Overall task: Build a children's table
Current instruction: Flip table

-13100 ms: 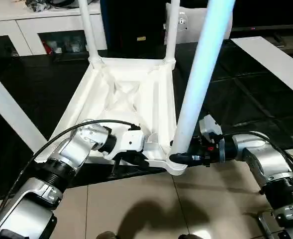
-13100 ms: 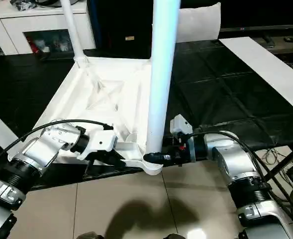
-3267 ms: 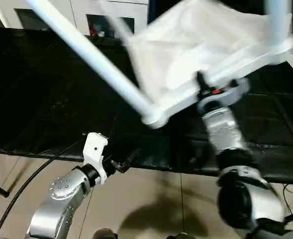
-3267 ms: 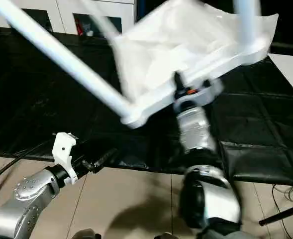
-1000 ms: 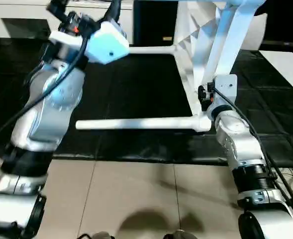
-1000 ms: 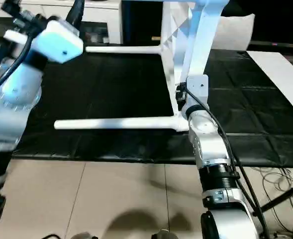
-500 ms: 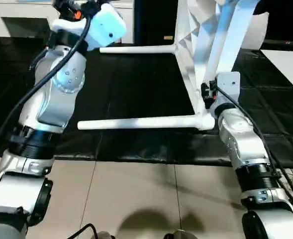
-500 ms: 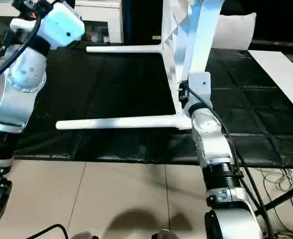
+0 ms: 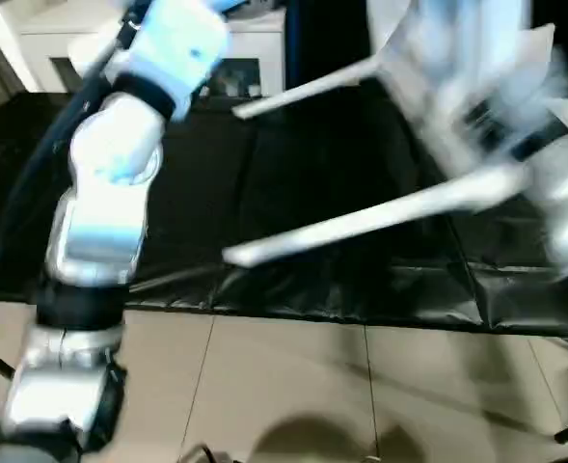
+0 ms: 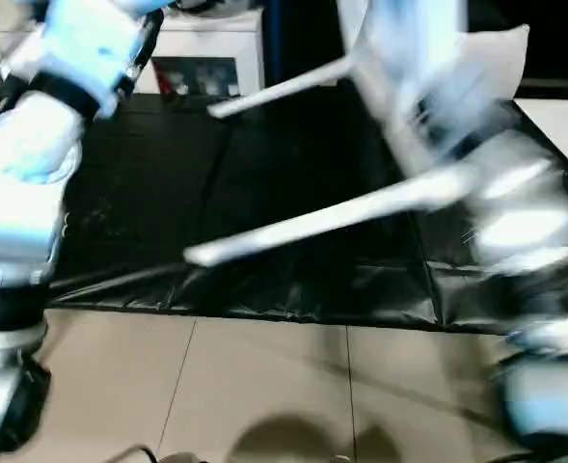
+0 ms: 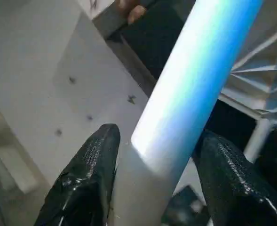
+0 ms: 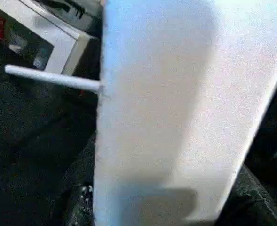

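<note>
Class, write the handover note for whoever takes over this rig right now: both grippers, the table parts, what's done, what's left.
Left gripper: shut on a leg.
Right gripper: shut on the table top.
Table is tipped on its side over the black mat; a lower leg and an upper leg point to the robot's left.
Done: visible legs sit in their sockets; all four cannot be counted.
Left: probably stand it on its legs, then release.

This looks like an indoor test room or lab set up like a home: a wide worktop (image 9: 293,193) covered in black sheeting, pale floor tiles (image 9: 284,386) in front, and a white cabinet (image 10: 206,58) with glass doors along the back wall.
</note>
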Tool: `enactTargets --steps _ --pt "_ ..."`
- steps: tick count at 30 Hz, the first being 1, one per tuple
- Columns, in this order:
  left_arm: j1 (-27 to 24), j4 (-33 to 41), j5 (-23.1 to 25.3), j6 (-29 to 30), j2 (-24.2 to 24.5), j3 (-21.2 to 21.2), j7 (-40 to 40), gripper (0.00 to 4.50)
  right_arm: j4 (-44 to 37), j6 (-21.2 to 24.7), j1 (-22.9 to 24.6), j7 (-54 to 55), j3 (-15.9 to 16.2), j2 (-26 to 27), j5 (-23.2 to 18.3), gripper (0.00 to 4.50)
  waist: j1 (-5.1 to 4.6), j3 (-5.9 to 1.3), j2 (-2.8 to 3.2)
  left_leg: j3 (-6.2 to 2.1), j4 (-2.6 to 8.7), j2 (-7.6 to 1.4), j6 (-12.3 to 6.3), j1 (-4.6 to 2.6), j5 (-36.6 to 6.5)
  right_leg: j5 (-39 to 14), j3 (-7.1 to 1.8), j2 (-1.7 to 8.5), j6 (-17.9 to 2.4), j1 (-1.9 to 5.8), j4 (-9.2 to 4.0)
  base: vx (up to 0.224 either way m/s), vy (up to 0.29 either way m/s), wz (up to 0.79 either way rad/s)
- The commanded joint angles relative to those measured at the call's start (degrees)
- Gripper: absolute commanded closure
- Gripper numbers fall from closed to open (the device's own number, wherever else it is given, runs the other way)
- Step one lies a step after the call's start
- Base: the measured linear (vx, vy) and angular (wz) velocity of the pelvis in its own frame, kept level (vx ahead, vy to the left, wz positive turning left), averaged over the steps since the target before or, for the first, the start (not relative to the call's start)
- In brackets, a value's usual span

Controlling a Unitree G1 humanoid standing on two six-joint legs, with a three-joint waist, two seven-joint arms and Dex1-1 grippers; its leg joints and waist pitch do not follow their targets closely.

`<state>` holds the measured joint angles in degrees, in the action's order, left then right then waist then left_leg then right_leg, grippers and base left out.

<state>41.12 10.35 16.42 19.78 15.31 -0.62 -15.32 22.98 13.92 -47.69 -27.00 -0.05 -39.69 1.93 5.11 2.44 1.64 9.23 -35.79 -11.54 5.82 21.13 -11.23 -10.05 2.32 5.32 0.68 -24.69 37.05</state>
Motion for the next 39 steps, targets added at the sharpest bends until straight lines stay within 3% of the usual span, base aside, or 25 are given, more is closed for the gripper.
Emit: enactTargets --steps 1,2,5,8,10,11,12,14,15,16,17,19,23,25,26,27,30,31,32,34,35,36,37,38,39 --pt "-2.92 -2.1 -7.42 8.16 -4.03 -1.01 -1.78 2.17 -0.81 -4.82 -2.52 -9.68 3.97 0.19 -2.07 1.92 -0.68 -3.18 -2.86 1.27 2.77 0.94 -4.37 0.39 -12.25 -26.89 -0.38 0.4 -5.74 2.83 -6.27 0.0 0.0 0.0" --pt "-3.04 -1.73 -7.59 8.84 -4.32 -1.34 -1.8 2.17 -0.46 -4.99 -2.99 -10.15 3.87 0.04 -2.36 1.8 -1.13 -2.97 -2.98 1.17 2.71 1.19 -4.28 0.64 -13.27 -30.07 -0.06 0.34 -4.63 2.69 -6.63 0.0 0.0 0.0" --pt "-4.93 1.98 -8.37 15.03 -6.46 -3.19 -0.83 2.17 5.09 -12.05 -8.6 -12.71 3.75 -0.8 -1.55 1.49 -1.73 -3.05 -2.94 1.09 2.16 1.2 -3.92 0.12 -16.37 -33.9 0.47 0.27 -3.21 1.72 -7.16 0.0 0.0 0.0" --pt "-6.01 3.02 -8.29 16.28 -6.8 -3.18 -0.28 2.17 6.15 -14.67 -10.18 -11.74 2.51 0.36 -2.42 1.28 -2.65 -2.78 -2.91 0.84 2.2 1.41 -4.11 0.6 -18.79 -35.98 1.17 -0.13 -1.39 1.46 -7.57 0.0 0.0 0.0" --pt "-8.2 4.69 -7.25 18.21 -7.85 -3.63 0.92 2.18 7.8 -17.8 -13.66 -7.24 -1.73 3.53 -5.37 1.15 -2.95 -2.83 -2.58 0.69 2.08 1.4 -3.64 0.28 -20.25 -37.36 1.38 -0.09 -0.56 1.11 -7.81 0.0 0.0 0.0" --pt "-8.89 5.15 -6.9 18.54 -8.07 -3.62 1.12 2.21 7.98 -19.68 -14.51 -5.73 -3.29 4.4 -6.47 0.98 -3.51 -2.92 -2.41 0.39 2.04 1.32 -3.43 0.05 -22.64 -38.67 2.12 0.03 0.43 0.9 -8.36 0.0 0.0 0.0" --pt "-9.68 5.56 -6.7 18.44 -8.14 -3.45 1.12 2.22 7.68 -21.2 -15.25 -5.05 -5.43 5.4 -8.6 0.88 -3.72 -3.06 -1.94 0.19 2.18 1.02 -3.93 -0.5 -23.75 -37.14 2.36 0.08 -0.35 0.7 -8.65 0.0 0.0 0.0" --pt "-10.14 5.93 -6.59 18.58 -8.21 -3.39 1.04 2.24 7.66 -22.28 -15.78 -4.91 -6.88 6.04 -9.96 0.71 -4.0 -3.0 -1.68 -0.01 2.73 0.65 -4.39 -0.33 -24.54 -34.81 2.57 0.16 -1.51 1.12 -8.7 0.0 0.0 0.0" --pt "-12.5 6.6 -5.31 17.81 -7.39 -1.88 0.19 2.26 7.06 -24.16 -17.89 -5.17 -12.42 7.67 -15.96 0.63 -4.15 -2.58 -1.18 -0.33 3.49 0.16 -4.34 -0.54 -27.58 -32.94 2.74 0.17 -2.79 1.4 -8.95 0.0 0.0 0.0" --pt "-12.5 6.6 -5.31 17.81 -7.39 -1.88 0.19 2.3 7.06 -24.16 -17.89 -5.17 -12.42 7.67 -15.96 0.54 -4.15 -2.58 -1.18 -0.33 3.49 0.16 -4.34 -0.54 -27.58 -32.94 2.74 0.17 -2.79 1.4 -8.95 0.0 0.0 0.0" --pt "-14.48 7.18 -4.43 17.28 -6.43 -0.34 -0.47 2.34 7.09 -25.25 -19.32 -7.03 -15.76 8.4 -20.52 0.44 -4.34 -2.84 -0.63 -0.76 3.84 -0.05 -3.93 -1.02 -29.88 -32.36 2.86 0.57 -3.35 1.71 -9.01 0.0 0.0 0.0" --pt "-15.11 7.42 -4.29 17.16 -6.02 0.15 -0.6 2.48 6.94 -25.39 -19.53 -7.98 -16.46 8.58 -21.86 0.27 -4.08 -3.28 -0.54 -0.83 4.42 -0.44 -3.86 -0.65 -28.55 -26.61 2.29 0.76 -5.48 2.32 -8.56 0.0 0.0 0.0" --pt "-19.49 7.23 -3.83 12.38 -4.59 2.11 -0.89 2.76 -2.31 -17.91 -11.5 -11.3 -16.26 9.94 -26.99 0.01 -3.17 -3.74 -0.46 -0.48 5.0 -0.79 -4.04 0.58 -19.71 -13.96 1.01 0.99 -9.96 3.24 -6.84 0.0 0.0 0.0" --pt "-20.61 7.18 -3.78 11.66 -4.77 1.97 -0.59 2.91 -5.28 -16.82 -8.67 -11.21 -16.04 10.47 -28.1 0.0 -2.9 -3.53 -0.57 0.0 4.86 -0.76 -3.61 -0.46 -22.17 -15.73 0.72 0.91 -9.82 2.41 -7.43 0.025 0.002 0.06" --pt "-22.75 7.04 -4.05 10.63 -5.08 1.4 -0.16 2.91 -12.69 -14.74 -0.04 -7.81 -15.98 13.09 -29.77 0.0 -2.86 -3.58 -0.03 -0.12 4.99 -0.61 -3.38 -0.11 -20.94 -14.96 0.52 0.97 -9.75 2.75 -7.2 0.051 0.004 0.12" --pt "-22.75 7.04 -4.05 10.63 -5.08 1.4 -0.16 2.93 -12.69 -14.74 -0.04 -7.81 -15.98 13.09 -29.77 0.0 -2.32 -3.72 -0.16 0.18 5.1 -0.79 -3.1 -0.42 -19.03 -13.32 0.27 1.09 -8.75 2.75 -7.41 0.082 -0.011 0.12" --pt "-24.01 7.06 -4.28 10.95 -5.15 0.62 0.62 2.97 -17.76 -13.86 7.23 -5.72 -15.61 15.13 -29.93 0.0 -2.72 -3.87 -0.92 0.04 5.45 -0.53 -2.06 -0.4 -20.03 -14.43 0.31 0.86 -7.71 3.34 -7.3 0.099 -0.032 0.05" --pt "-24.07 7.02 -4.26 10.93 -5.06 0.59 0.64 2.97 -18.21 -13.91 7.76 -5.65 -15.53 15.3 -29.98 0.0 -2.47 -3.88 -0.09 -0.24 5.63 -0.51 -1.62 -0.37 -19.52 -14.09 0.25 1.01 -7.49 3.5 -7.2 0.078 -0.038 0.05" --pt "-24.79 6.28 -4.06 10.51 -3.75 -0.05 0.67 2.97 -23.98 -14.99 14.12 -4.55 -14.37 17.49 -30.1 0.0 -2.23 -4.03 1.19 -0.35 5.82 -0.7 -0.7 -0.94 -19.87 -11.85 0.17 0.91 -7.36 3.23 -7.33 0.078 -0.038 0.05" --pt "-24.86 5.89 -4.2 10.3 -3.13 -0.31 0.58 2.97 -26.02 -15.79 15.97 -4.56 -13.92 18.0 -29.78 0.0 -2.87 -3.47 0.17 -0.63 6.32 -0.52 0.52 -1.47 -27.32 -18.84 0.54 0.65 -5.96 3.36 -8.2 0.031 -0.018 0.03" --pt "-24.53 5.38 -4.37 9.85 -2.32 -0.43 0.1 2.97 -27.33 -16.67 16.21 -4.48 -13.68 18.08 -29.07 0.0 -3.53 -3.12 0.88 -1.08 6.76 -0.49 1.21 -1.93 -32.01 -22.65 0.9 0.54 -5.03 3.44 -8.76 0.0 0.0 0.0" --pt "-24.21 4.99 -4.52 9.4 -1.77 -0.42 -0.17 2.97 -28.08 -16.71 15.82 -4.61 -13.91 17.77 -28.22 0.0 -4.24 -3.07 0.39 -1.27 6.77 -0.21 0.59 -2.46 -34.62 -26.18 1.3 0.43 -4.18 3.34 -9.21 0.0 0.0 0.0" --pt "-23.54 4.6 -4.61 8.57 -1.03 -0.25 -0.71 2.97 -27.18 -17.81 14.35 -4.67 -13.92 16.29 -25.06 0.0 -4.35 -2.92 1.4 -1.55 6.44 -0.03 0.82 -2.69 -35.6 -27.87 1.35 0.56 -3.81 3.13 -9.13 0.0 0.0 0.0" --pt "-23.54 4.6 -4.61 8.57 -1.03 -0.25 -0.71 2.97 -27.18 -17.81 14.35 -4.67 -13.92 16.29 -25.06 0.0 -5.46 -2.89 0.6 -1.73 6.44 0.49 0.33 -2.04 -35.5 -32.18 2.15 0.43 -2.27 3.77 -9.44 0.0 0.0 0.0" --pt "-23.19 4.31 -4.64 7.72 -0.57 -0.17 -1.09 2.99 -27.4 -17.77 13.72 -4.17 -13.88 15.19 -22.87 0.0 -5.88 -3.17 0.44 -1.75 6.33 0.58 0.13 -1.65 -34.49 -33.11 2.14 0.56 -1.73 4.26 -9.52 0.0 0.0 0.0"
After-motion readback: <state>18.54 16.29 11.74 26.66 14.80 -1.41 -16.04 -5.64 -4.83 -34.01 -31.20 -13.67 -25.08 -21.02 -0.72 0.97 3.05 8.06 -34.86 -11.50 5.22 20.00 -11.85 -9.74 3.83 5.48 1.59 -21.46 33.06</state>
